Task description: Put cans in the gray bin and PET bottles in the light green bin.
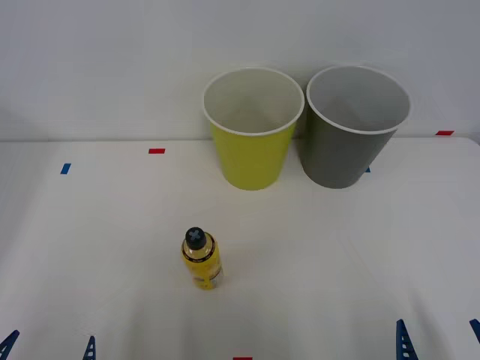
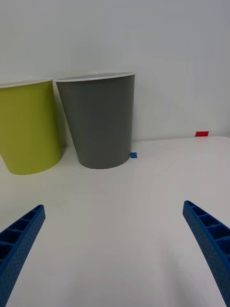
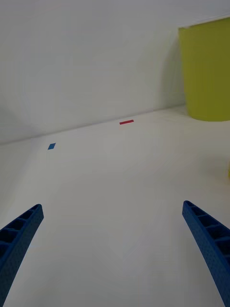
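A small PET bottle (image 1: 201, 259) of yellowish drink, with a yellow label and a black cap, stands upright on the white table left of centre. Behind it, at the table's far edge, the light green bin (image 1: 251, 150) and the gray bin (image 1: 349, 142) stand side by side, the gray one to the right. My left gripper (image 1: 49, 346) is open at the near left edge, short of the bottle and to its left. At the near right edge my right gripper (image 1: 439, 337) is also open and faces the gray bin (image 2: 100, 122). Cans are out of view.
Small tape marks lie on the table (image 1: 337, 247): a red mark (image 1: 156, 151) and a blue mark (image 1: 65, 169) at the far left, another red mark (image 1: 445, 133) at the far right. A white wall rises right behind the bins.
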`<state>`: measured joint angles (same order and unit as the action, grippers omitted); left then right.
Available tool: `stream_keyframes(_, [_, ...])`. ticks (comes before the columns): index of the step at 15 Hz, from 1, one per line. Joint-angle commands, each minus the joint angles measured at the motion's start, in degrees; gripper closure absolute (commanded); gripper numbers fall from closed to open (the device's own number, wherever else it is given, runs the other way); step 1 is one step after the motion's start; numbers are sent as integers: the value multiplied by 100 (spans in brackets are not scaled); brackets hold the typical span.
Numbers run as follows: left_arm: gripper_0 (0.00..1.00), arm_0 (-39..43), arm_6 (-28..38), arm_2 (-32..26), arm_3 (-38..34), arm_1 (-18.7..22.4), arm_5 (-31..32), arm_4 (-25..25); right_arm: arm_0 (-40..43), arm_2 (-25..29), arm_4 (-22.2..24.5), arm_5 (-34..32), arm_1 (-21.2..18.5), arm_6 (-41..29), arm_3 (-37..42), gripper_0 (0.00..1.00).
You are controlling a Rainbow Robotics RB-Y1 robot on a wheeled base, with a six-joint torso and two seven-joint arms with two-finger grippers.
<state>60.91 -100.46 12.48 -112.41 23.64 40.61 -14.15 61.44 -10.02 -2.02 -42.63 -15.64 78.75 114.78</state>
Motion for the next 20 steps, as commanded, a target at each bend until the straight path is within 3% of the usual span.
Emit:
stream_keyframes(1, [0, 0, 0, 0, 0, 0, 0, 0, 0, 0, 0, 0, 0, 0, 0, 0])
stream_keyframes(20, [0, 0, 0, 0, 0, 0, 0, 0, 0, 0, 0, 0, 0, 0, 0, 0])
